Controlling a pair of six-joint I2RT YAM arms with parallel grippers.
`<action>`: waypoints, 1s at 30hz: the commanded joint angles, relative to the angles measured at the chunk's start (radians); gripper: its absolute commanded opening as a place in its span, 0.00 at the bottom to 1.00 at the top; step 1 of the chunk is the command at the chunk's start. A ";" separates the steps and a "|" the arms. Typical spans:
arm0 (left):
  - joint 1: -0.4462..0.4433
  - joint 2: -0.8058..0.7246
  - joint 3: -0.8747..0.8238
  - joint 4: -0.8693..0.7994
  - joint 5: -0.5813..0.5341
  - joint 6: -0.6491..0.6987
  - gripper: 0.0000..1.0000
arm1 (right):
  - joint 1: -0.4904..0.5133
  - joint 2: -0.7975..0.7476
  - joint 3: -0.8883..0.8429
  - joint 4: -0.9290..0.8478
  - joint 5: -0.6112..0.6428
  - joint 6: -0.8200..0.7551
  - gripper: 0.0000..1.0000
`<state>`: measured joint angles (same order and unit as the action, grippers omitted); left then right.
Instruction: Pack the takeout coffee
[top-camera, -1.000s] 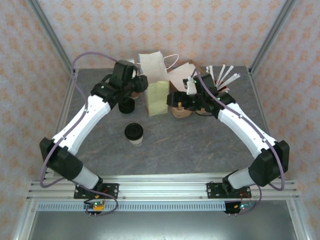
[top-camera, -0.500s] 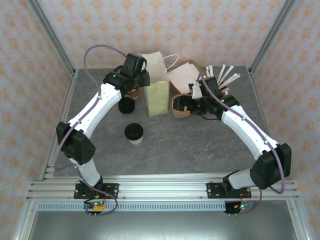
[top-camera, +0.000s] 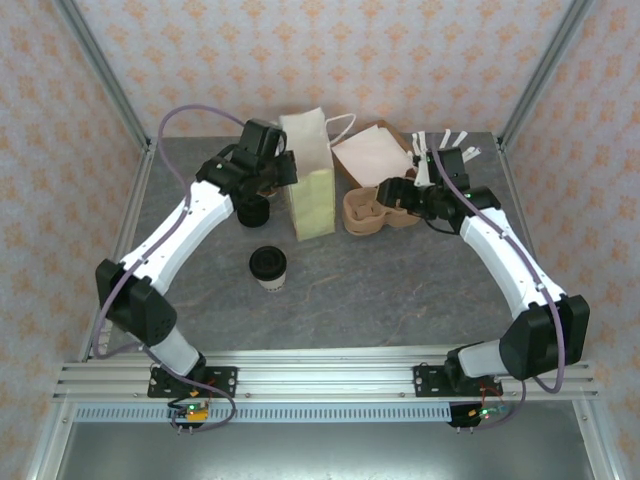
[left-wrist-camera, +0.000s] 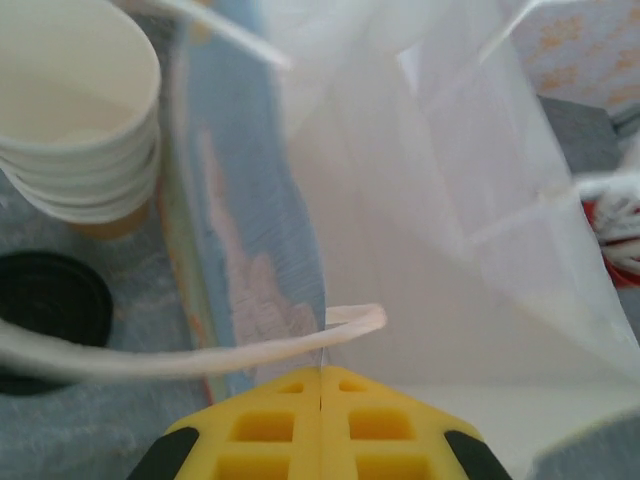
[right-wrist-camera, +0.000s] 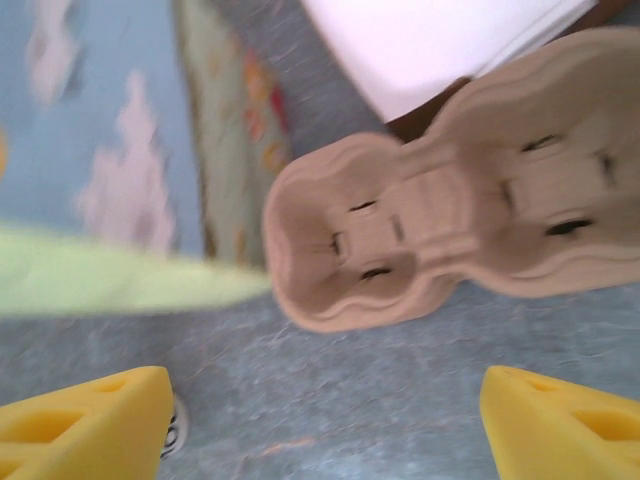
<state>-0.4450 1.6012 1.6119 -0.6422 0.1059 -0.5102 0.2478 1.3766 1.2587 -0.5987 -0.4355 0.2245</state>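
The takeout coffee (top-camera: 268, 267), a short cream cup with a black lid, stands alone on the grey table in front of the bag. The tall paper bag (top-camera: 312, 190) stands upright at the back centre, its white inside (left-wrist-camera: 430, 200) facing the left wrist camera. My left gripper (top-camera: 285, 168) sits at the bag's upper left rim, its yellow fingers (left-wrist-camera: 321, 375) pressed together on the bag's paper edge, just under the white handle loop (left-wrist-camera: 200, 350). My right gripper (top-camera: 392, 193) hangs open (right-wrist-camera: 325, 430) above bare table, in front of the pulp cup carrier (right-wrist-camera: 400, 240).
A stack of lidless cream cups (left-wrist-camera: 70, 120) and loose black lids (top-camera: 253, 211) sit left of the bag. The pulp carrier (top-camera: 372, 210), a brown box of white paper napkins and wrapped sticks (top-camera: 445, 145) lie to its right. Metal frame posts stand at the back corners.
My left gripper has closed on the bag's rim after shifting slightly. My right arm has drawn back to the right, away from the bag, still open.
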 joint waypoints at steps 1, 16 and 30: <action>-0.032 -0.090 -0.072 0.026 0.058 -0.073 0.00 | -0.010 0.031 0.070 -0.004 0.152 -0.057 0.81; -0.130 -0.325 -0.361 0.078 0.021 -0.205 0.00 | -0.012 0.314 0.305 -0.169 0.240 -0.378 0.74; -0.158 -0.360 -0.372 0.050 -0.010 -0.199 0.00 | 0.033 0.480 0.383 -0.216 0.211 -0.278 0.70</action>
<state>-0.5961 1.2629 1.2480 -0.5571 0.1333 -0.7074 0.2684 1.8366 1.6073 -0.7757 -0.2462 -0.0753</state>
